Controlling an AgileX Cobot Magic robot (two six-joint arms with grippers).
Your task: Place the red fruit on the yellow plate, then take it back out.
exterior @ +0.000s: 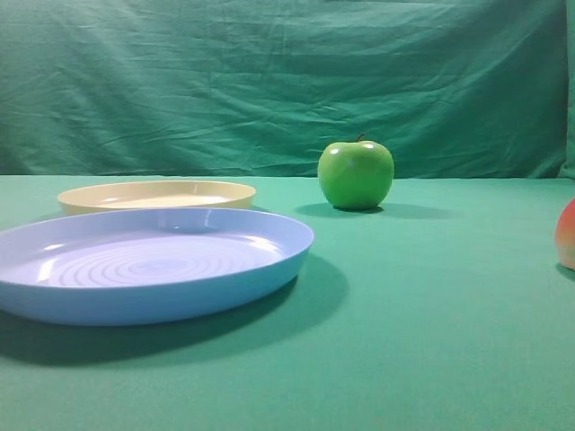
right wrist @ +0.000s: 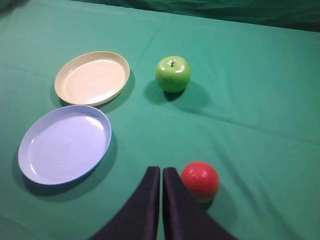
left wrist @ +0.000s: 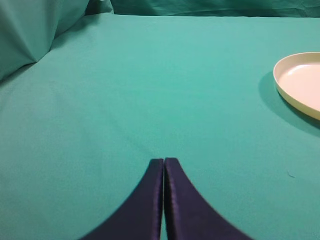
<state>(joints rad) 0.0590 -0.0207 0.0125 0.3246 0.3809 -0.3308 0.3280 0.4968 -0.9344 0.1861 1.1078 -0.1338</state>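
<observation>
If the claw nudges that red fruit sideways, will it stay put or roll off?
The red fruit looks round and smooth, sitting free on the flat green cloth, so it would probably roll. Its glossy skin may slip between narrow fingers. The shut right claw beside it is not holding it.

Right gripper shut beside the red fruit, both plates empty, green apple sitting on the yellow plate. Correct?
Not quite. The green apple sits on the cloth beside the yellow plate, not on it; the right wrist view shows this. The rest holds: the right gripper is shut beside the red fruit, and the yellow plate and blue plate are both empty.
</observation>
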